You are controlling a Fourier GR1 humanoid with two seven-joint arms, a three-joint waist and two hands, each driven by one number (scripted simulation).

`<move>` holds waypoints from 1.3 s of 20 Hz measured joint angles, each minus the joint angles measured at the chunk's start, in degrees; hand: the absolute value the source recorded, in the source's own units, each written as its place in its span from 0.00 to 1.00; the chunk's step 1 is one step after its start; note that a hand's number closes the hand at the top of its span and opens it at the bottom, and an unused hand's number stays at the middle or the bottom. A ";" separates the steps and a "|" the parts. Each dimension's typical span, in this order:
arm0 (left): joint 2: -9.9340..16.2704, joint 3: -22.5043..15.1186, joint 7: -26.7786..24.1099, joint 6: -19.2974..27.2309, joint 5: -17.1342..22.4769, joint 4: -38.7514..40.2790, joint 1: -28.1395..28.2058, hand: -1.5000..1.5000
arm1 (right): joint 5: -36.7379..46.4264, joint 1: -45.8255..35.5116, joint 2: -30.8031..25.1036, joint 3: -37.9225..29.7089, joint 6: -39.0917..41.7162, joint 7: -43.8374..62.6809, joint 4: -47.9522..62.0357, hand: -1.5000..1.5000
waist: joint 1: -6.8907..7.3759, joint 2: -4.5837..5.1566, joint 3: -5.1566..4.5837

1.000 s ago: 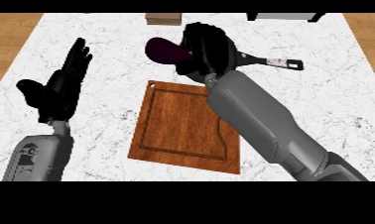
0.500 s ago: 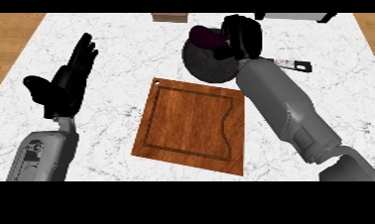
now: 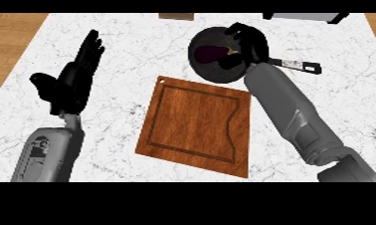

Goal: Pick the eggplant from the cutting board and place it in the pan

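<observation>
The eggplant (image 3: 215,54) now lies in the pan (image 3: 208,69), upper right of centre in the frame; half a second ago the right hand (image 3: 249,42) still curled round it above the pan. That hand now sits at the pan's far-right rim with fingers opened, off the eggplant. The board (image 3: 197,124) below is bare. The placing looks done. The left hand (image 3: 70,79) rests at left, fingers straight, upward.

Eggplant (image 3: 214,54) in pan (image 3: 213,72), right robot hand (image 3: 248,42) above, fingers relaxed
</observation>
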 measured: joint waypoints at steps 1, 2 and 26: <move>0.07 0.01 -0.22 -0.17 0.04 0.07 0.01 0.50 | -1.18 0.09 -0.09 -1.06 1.74 -1.35 0.39 0.00 | 0.14 0.11 0.01; -0.02 0.06 -0.32 -0.07 -0.01 0.50 -0.32 0.50 | -2.18 -0.14 0.03 -1.97 3.35 -2.52 0.81 0.00 | 0.12 0.17 0.01; 1.81 3.78 0.51 0.45 0.81 -1.74 5.63 0.50 | -20.61 18.12 -2.87 -17.72 25.41 -34.62 -12.72 0.00 | -6.28 -3.04 -0.27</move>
